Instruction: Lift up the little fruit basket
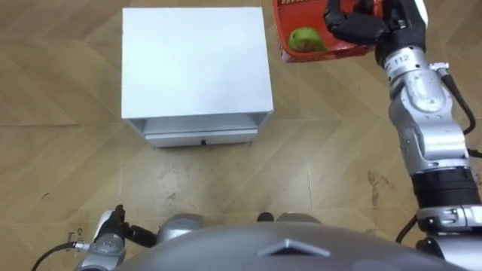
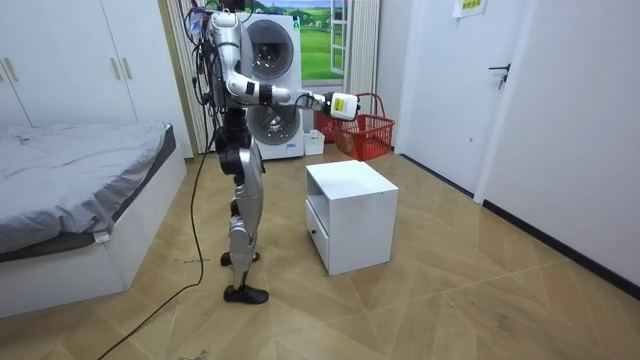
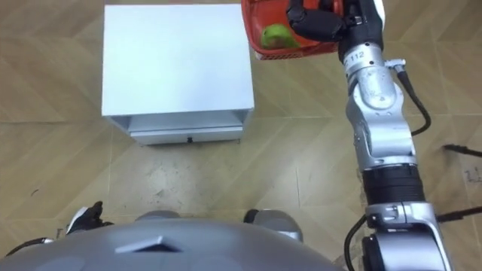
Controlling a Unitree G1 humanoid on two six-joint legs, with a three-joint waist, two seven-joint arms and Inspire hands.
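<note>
The fruit basket point(image 1: 330, 54) is red plastic, with a green fruit point(image 1: 306, 39) lying in it. It hangs in the air beyond the far right corner of the white cabinet point(image 1: 196, 60). My right hand point(image 1: 358, 26) is shut on its top, dark fingers curled over it at the end of my outstretched arm. In the room view the basket point(image 2: 370, 135) hangs from my right hand point(image 2: 335, 103), just past the cabinet point(image 2: 350, 180). My left hand point(image 1: 111, 229) hangs low by my side.
I stand on the wooden floor facing the cabinet, whose drawer point(image 1: 199, 138) faces me. A washing machine point(image 2: 270, 60) stands behind me, a bed point(image 2: 80, 170) at the room view's left, and a door point(image 2: 440, 80) in the wall at its right.
</note>
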